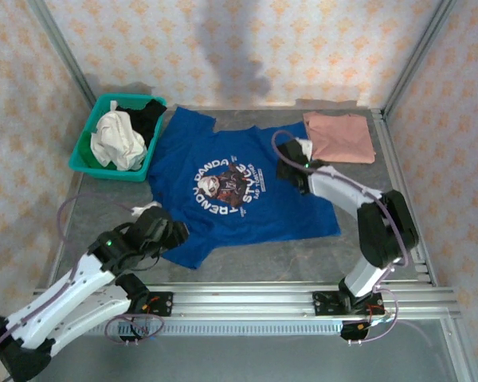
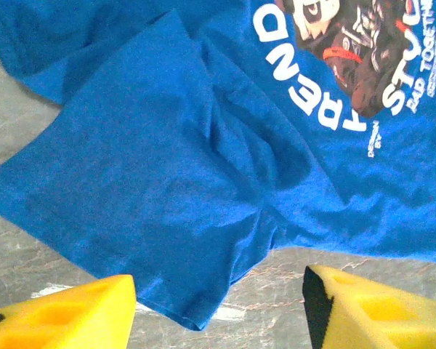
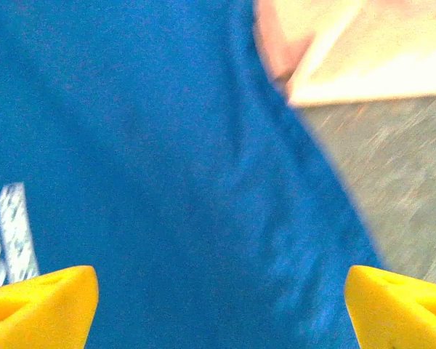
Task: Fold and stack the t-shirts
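Both arms are reaching to the blue t-shirt [image 1: 275, 211], jaws parted.
The left arm [image 1: 72, 288] is stretching in high, its left gripper [image 1: 169, 232] hanging at the shirt's near-left sleeve, fingers [image 2: 73, 316] spread and holding nothing. The right arm [image 1: 382, 231] is bending sharply, its right gripper [image 1: 291, 165] spreading wide over the shirt's far-right part.

- You're looking at a lab-style robot test cell: aluminium frame posts [image 1: 62, 48] box in your grey table [image 1: 247, 267].
- Wallpaper-printed panels [image 1: 303, 40] stand as walls.
- A slotted metal rail [image 1: 247, 301] with loose cables [image 1: 131, 326] runs along your near edge.
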Robot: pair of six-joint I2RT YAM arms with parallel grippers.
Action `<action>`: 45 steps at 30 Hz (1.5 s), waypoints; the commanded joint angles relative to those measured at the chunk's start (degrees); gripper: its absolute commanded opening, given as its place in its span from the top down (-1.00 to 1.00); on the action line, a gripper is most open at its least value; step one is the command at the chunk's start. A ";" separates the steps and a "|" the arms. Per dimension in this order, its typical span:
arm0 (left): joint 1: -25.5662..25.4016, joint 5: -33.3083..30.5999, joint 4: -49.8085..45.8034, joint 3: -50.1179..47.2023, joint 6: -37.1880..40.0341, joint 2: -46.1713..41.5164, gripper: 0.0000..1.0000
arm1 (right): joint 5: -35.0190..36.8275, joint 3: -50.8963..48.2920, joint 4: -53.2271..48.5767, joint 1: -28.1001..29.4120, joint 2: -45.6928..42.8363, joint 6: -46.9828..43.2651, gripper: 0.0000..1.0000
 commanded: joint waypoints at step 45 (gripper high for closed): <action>20.94 7.79 0.37 94.63 29.48 110.15 -0.17 | -3.00 49.25 -28.91 -34.98 30.50 5.98 -0.65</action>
